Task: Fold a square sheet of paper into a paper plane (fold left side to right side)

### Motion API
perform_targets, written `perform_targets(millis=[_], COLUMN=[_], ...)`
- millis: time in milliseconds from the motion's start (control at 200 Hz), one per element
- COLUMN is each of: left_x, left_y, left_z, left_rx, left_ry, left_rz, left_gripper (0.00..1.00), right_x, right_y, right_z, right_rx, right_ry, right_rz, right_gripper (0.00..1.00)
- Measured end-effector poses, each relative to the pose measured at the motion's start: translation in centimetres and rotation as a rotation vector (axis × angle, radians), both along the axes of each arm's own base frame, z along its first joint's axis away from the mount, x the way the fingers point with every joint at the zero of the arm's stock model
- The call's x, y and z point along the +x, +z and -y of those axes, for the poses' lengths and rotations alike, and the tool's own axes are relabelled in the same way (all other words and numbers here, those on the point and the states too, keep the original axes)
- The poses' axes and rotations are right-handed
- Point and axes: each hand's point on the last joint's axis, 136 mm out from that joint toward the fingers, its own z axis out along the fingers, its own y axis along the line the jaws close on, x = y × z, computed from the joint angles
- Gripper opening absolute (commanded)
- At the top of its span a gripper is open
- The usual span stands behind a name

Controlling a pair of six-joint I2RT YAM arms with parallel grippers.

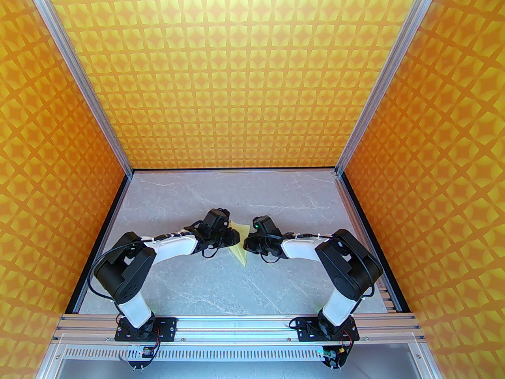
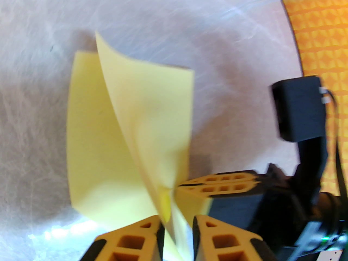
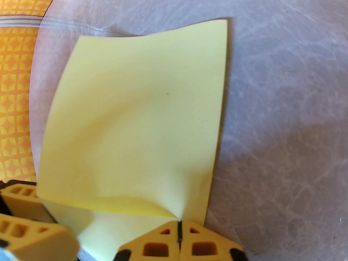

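- Bench: smooth grey marble-look top. I judge paper will skate on it, so any pressing needs 1 hand pinning the sheet.
- Square sheet of paper: pale yellow, at mid-bench.
  - The pinched edge is raised; I cannot tell whether the far edge touches the bench.
  - It is curled loosely over itself with 2 layers showing. The upper layer is bowed and puckers toward the pinch.
  - No sharp crease is visible, so I judge the left-to-right fold as brought over but not yet pressed.
- Handling, my call:
  - It is very light, thin and floppy, and sags wherever it is unsupported.
  - Any hard pinch or stray buckle will leave a permanent mark.
  - It tears if the 2 hands pull against each other.
- Right hand: jaws fully together, clamped on the sheet's near edge right where the pucker starts.
- Left hand: jaws partly apart, with a gap plainly wider than the paper. The sheet's edge runs through the gap, and I read that as no grip.
- Where to hold: at the edge, close to a corner, catching both layers together, with only the fingertips on the paper and the middle left free.
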Motion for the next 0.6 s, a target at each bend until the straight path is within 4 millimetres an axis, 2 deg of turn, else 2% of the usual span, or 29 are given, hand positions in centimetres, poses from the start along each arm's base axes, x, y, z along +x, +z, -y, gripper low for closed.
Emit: perform_targets(millis=[210, 395, 485, 600], left_x=[-0.1, -0.1, -0.2, -0.3], left_y=[0.8, 0.3, 0.2, 0.0], left_z=[1.0, 1.7, 1.8, 1.6], left_rx=[-0.080, -0.127, -0.130, -0.118], left_ry=[-0.015, -0.023, -0.026, -0.031], left_rz=[0.013, -0.007, -0.015, -0.017], left_gripper=[0.25, 0.25, 0.32, 0.33], right_x=[0.0, 0.0, 0.0, 0.0], right_y=[0.0, 0.0, 0.0, 0.0], right_z=[0.0, 0.0, 0.0, 0.0], right_rx=[0.000, 0.000, 0.000, 0.000], right_ry=[0.000, 0.000, 0.000, 0.001], right_rz=[0.000, 0.000, 0.000, 0.000], right_gripper=[0.00, 0.00, 0.00, 0.00])
